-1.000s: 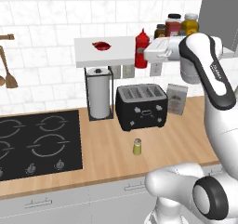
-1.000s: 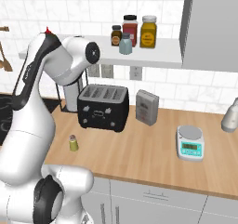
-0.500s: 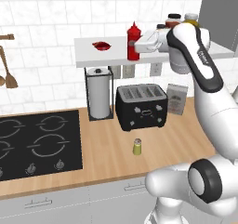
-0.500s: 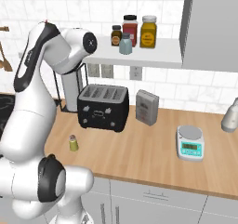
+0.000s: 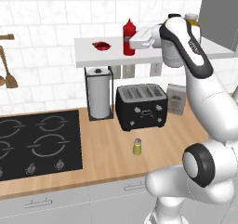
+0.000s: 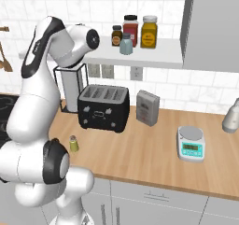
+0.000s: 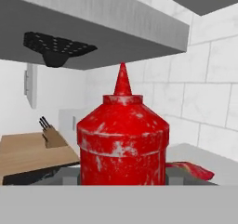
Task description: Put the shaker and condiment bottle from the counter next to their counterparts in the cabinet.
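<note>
The red condiment bottle (image 5: 128, 32) stands upright over the white cabinet shelf (image 5: 93, 58), with my gripper (image 5: 135, 42) shut on its body from the right. Whether its base touches the shelf I cannot tell. In the hand view the condiment bottle (image 7: 122, 139) is close up, with a flat red item (image 7: 193, 170) just beyond it to the right. That flat red item (image 5: 101, 45) lies left of the bottle on the shelf. The yellow-green shaker (image 5: 137, 147) stands on the counter (image 5: 107, 158) in front of the toaster. A pale blue shaker (image 6: 126, 45) stands on the shelf.
A black toaster (image 5: 141, 107) and a paper-towel holder (image 5: 99, 97) stand under the shelf. Several jars (image 6: 140, 31) crowd behind the blue shaker. A grey box (image 6: 147, 107) and a small scale (image 6: 190, 144) sit to the right, and the black hob (image 5: 37, 141) is on the left.
My gripper has carried the red bottle left and slightly up along the shelf, closer to the flat red item. The shaker on the counter has stayed put.
</note>
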{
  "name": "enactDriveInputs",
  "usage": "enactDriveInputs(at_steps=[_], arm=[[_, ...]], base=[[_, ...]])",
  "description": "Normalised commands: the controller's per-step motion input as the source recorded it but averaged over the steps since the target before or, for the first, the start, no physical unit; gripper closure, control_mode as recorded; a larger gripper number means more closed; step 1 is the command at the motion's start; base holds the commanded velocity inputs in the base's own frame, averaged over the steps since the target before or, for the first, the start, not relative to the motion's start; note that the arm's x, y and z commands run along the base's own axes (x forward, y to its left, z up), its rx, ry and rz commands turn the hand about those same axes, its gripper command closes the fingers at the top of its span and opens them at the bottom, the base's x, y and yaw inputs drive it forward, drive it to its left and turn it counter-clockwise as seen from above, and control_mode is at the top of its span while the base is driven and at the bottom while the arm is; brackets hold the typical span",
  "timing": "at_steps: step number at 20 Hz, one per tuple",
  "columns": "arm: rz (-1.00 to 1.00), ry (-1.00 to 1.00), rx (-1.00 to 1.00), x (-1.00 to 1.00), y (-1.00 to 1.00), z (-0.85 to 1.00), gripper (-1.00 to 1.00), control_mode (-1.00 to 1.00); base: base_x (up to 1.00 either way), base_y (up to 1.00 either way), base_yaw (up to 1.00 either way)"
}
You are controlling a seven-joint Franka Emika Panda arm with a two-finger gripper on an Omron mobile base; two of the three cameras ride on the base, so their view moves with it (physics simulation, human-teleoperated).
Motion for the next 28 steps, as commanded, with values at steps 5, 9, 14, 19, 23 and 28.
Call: enactDriveInputs(at_steps=[5, 9, 14, 19, 23, 28], arm=[[0.0, -0.1, -0.01, 0.35, 0.17, -0.01, 1.0, -1.0], [0.0, -0.08, 0.0, 0.21, 0.12, -0.08, 1.0, -1.0], [0.0, -0.01, 0.0, 0.14, 0.01, -0.11, 1.0, -1.0], [0.0, 0.0, 0.0, 0.25, 0.03, -0.01, 1.0, -1.0], [0.0, 0.0, 0.02, 0.28, 0.01, 0.0, 1.0, -1.0], [0.0, 0.0, 0.06, 0.26, 0.0, 0.0, 1.0, -1.0]], base=[[0.0, 0.0, 0.0], [0.0, 0.0, 0.0], [0.0, 0.0, 0.0], [0.0, 0.0, 0.0], [0.0, 0.0, 0.0], [0.0, 0.0, 0.0]])
